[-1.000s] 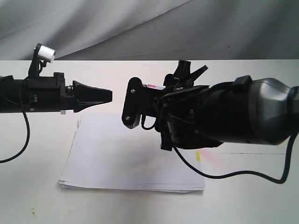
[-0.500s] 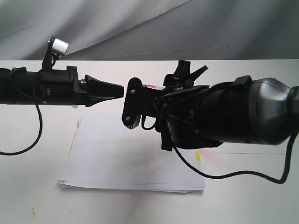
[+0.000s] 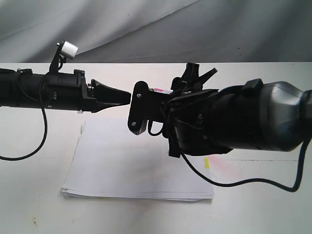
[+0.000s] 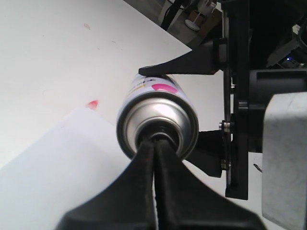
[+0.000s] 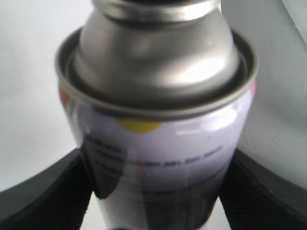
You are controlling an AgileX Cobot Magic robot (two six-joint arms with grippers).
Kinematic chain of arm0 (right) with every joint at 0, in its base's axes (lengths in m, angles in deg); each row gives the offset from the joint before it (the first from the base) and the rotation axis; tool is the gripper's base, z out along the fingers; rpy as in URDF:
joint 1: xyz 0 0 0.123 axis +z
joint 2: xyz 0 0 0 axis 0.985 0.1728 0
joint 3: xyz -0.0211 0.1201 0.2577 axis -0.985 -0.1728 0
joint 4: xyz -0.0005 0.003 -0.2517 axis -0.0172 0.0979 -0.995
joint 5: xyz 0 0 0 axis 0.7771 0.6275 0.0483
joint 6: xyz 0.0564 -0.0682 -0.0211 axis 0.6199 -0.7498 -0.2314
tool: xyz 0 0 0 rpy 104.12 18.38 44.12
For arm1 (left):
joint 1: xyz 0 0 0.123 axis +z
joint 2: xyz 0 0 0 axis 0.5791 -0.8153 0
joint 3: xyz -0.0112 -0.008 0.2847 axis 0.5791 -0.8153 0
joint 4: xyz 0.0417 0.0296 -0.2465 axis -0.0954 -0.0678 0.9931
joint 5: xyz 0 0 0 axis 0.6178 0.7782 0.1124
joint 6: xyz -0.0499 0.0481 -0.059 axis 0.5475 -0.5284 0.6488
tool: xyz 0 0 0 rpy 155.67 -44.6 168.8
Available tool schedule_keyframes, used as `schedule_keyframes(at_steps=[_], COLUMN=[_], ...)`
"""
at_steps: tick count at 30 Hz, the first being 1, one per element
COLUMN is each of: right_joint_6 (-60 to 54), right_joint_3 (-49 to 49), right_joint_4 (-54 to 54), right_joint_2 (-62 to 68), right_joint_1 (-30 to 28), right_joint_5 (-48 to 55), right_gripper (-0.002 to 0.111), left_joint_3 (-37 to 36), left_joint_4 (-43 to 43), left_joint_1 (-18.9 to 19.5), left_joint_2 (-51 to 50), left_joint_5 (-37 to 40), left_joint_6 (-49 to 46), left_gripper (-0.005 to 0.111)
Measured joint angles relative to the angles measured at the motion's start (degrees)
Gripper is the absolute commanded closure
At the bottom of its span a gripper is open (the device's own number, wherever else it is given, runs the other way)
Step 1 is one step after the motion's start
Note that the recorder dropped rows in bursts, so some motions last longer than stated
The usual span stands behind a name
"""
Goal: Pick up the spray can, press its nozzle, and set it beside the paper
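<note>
Paper stack [image 3: 136,168] of thin white sheets, with uneven edges and a small yellow tab [image 3: 206,163], is recorded lying flat on the white tabletop [image 3: 29,204] in the exterior view. Above the paper stack, the black left gripper [image 3: 126,96] is held level, its fingers pressed together into one point. The bulky black right gripper [image 3: 138,109] is also above the paper stack, and its grip cannot be made out from here.

Left wrist view: the small silver metal spray can [image 4: 160,117], with a white label and pink patch, is seen lying sideways above the paper stack. It is clamped between the right gripper's black fingers [image 4: 182,64]. The closed left fingertips [image 4: 153,160] are set against the can's top centre, largely covering the black nozzle [image 4: 160,133].

Right wrist view: the spray can's silver dome and rim are seen close up. Black pads [image 5: 43,201] are pressed against both sides of its label.
</note>
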Motion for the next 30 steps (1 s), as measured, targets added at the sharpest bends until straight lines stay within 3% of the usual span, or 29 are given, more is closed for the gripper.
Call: schedule_keyframes(at_steps=[17,30], right_joint_6=[-0.8,-1.52], right_joint_3=[0.0,-0.26], right_joint_4=[0.0,0.93], right_joint_2=[0.0,0.0], right_joint_1=[0.0,0.0], right_joint_5=[-0.95,-0.17], right_gripper=[0.108,0.108], left_joint_3=[0.0,0.0], left_joint_4=[0.0,1.14], left_joint_1=[-0.1,-3.53], left_joint_2=[0.0,-0.01], left_joint_5=[-1.03,-5.44], left_joint_6=[0.1,0.1], left_gripper=[0.107,0.107])
